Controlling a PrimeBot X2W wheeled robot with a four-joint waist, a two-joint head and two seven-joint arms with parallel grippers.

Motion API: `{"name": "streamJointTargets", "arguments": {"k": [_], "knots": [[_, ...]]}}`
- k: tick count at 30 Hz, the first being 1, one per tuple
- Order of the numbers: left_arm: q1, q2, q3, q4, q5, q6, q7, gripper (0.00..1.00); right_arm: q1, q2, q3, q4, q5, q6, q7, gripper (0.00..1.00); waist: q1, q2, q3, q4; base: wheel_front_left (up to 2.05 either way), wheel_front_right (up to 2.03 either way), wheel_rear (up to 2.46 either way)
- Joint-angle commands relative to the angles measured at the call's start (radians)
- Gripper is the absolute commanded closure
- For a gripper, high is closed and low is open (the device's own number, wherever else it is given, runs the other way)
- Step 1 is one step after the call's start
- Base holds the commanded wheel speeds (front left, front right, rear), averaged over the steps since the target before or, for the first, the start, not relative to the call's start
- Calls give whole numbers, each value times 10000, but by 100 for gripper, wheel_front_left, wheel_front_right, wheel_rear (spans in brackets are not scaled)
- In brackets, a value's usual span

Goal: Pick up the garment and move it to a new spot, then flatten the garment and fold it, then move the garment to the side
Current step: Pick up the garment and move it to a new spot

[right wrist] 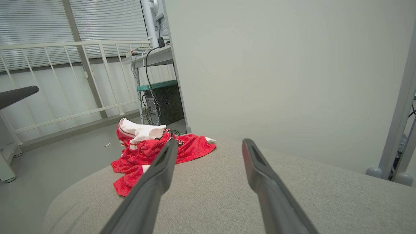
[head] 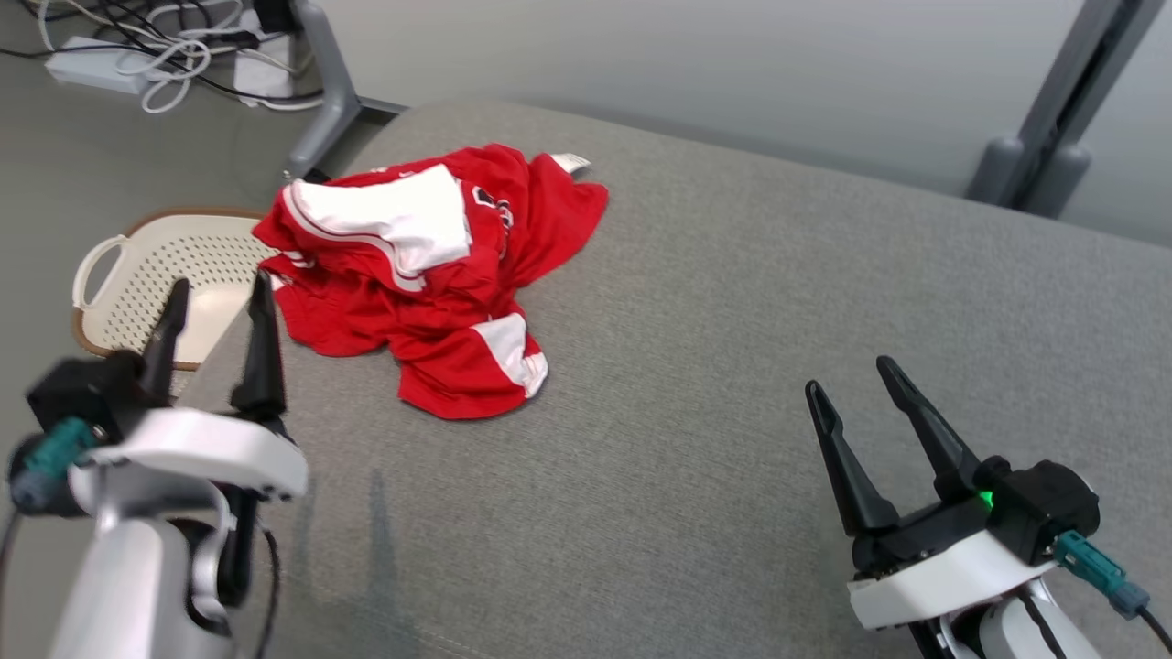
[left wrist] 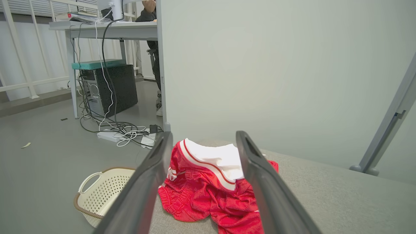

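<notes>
Grey upholstered surface (head: 732,366) bearing the crumpled red-and-white sports garment (head: 430,302) near its far left edge, beside a perforated laundry basket (head: 183,216). Hovering short of it: left gripper (head: 222,280) and right gripper (head: 850,375), both spread wide, holding nothing. Seemingly just starting; picking up, flattening, folding and shifting aside all remaining.

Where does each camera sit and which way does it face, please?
Head view: on the head, facing down at grey cushion and red garment; left gripper and right gripper, open.
Left wrist view: left wrist, along its fingers toward garment and basket.
Right wrist view: right wrist, along its fingers across the cushion.
All share the garment.
</notes>
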Motion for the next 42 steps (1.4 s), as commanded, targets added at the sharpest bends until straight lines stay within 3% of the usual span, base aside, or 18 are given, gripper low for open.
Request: {"name": "streamJointTargets", "arguments": {"k": [1,13,21,32,33,34,35,36,42], "knots": [[-400,183,121,-34,-89,41,237,0,-152,-115,-36,-73,-20,16,-47,0,0,0,411,-319,0,0,0],[-2535,1431,1092,916,-773,320,2272,0,-1063,-404,-259,-521,-44,15,-47,0,0,0,2070,-1650,0,0,0],[-4152,2336,1806,3210,-1185,704,3236,0,-1615,-470,-280,-790,-35,15,-47,0,0,0,2984,-2529,0,0,0],[-5288,3060,2366,6012,-1633,1334,4370,0,-1808,-537,-364,-787,71,15,-47,0,0,0,3573,-3237,0,0,0],[-5301,3109,2340,6185,-1644,1346,4485,12,-1823,-538,-354,-780,81,15,-47,0,0,0,3579,-3273,0,0,0],[-5299,3173,2313,6298,-1637,1317,4565,53,-1848,-531,-376,-791,74,15,-47,0,0,0,3580,-3302,0,0,0],[-5309,3241,2293,6389,-1624,1277,4595,83,-1874,-518,-389,-799,74,15,-47,0,0,0,3568,-3327,0,0,0],[-5301,3290,2304,6429,-1636,1234,4539,100,-1868,-508,-400,-786,78,15,-47,0,0,0,3524,-3344,0,0,0],[-5200,3416,2219,6283,-1581,1049,4177,100,-1613,-345,-436,-752,3,15,-47,0,0,0,3207,-3319,0,0,0]]}}
